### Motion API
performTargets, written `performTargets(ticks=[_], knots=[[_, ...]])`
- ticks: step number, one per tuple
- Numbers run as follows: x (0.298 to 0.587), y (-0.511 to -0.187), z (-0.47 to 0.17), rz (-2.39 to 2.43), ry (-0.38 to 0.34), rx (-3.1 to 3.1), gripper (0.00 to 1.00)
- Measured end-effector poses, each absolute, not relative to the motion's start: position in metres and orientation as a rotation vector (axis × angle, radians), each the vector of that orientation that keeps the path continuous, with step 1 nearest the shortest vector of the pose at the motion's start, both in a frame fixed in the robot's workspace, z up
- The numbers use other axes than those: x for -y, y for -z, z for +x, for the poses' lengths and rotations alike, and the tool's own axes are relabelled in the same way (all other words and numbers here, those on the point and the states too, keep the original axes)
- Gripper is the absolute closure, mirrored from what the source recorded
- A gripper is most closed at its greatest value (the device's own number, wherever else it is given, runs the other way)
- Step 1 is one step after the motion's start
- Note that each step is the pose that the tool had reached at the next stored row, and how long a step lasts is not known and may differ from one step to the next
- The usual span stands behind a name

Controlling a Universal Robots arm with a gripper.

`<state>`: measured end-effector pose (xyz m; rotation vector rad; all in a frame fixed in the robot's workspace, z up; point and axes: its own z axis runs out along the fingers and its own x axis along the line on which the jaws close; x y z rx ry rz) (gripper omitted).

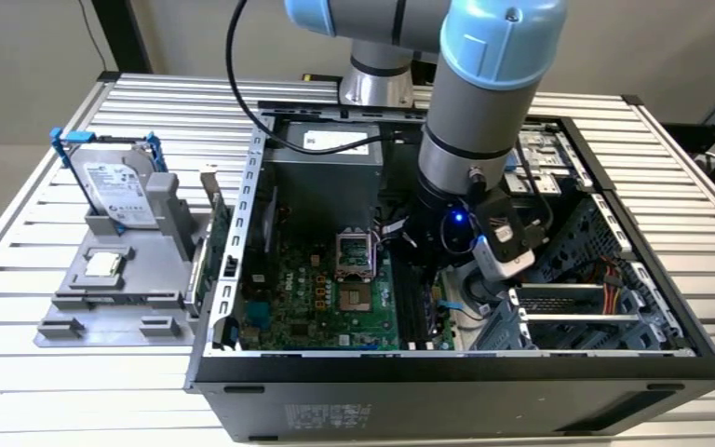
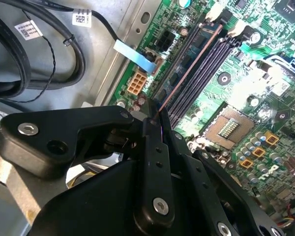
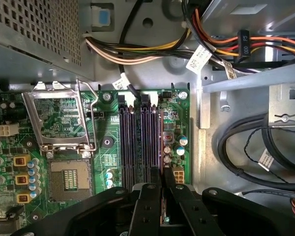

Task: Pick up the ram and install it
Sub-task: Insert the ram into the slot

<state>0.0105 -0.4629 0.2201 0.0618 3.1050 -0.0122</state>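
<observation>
The ram [image 2: 189, 69] is a thin dark stick seen edge-on, running from my fingertips out both ways along the motherboard's long black slots [image 2: 206, 64]. In the first wrist view the ram [image 3: 161, 142] lines up with the outermost slot [image 3: 152, 142], beside the small capacitors. My gripper [image 2: 155, 118] is shut on the ram's middle, its black fingers [image 3: 147, 206] pressed on either side. I cannot tell whether the stick sits in the slot or just above it. In the exterior view the arm's wrist [image 1: 457, 228] reaches down inside the open computer case [image 1: 457, 372], over the slots [image 1: 413, 307].
An open CPU socket [image 3: 69, 179] lies beside the slots. Coloured cable bundles [image 3: 137, 51] and thick black cables [image 2: 39, 64] run close by. The power supply [image 1: 320, 172] fills the case's far left corner. A silver hard drive in a blue bracket [image 1: 122, 191] stands on a grey fixture at the exterior view's left.
</observation>
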Motion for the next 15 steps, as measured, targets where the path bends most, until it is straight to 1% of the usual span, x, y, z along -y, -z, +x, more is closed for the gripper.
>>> performTargets(ticks=[15], knots=[[0.4619, -0.2206, 0.0083, 0.041, 0.015, -3.105, 1.00]])
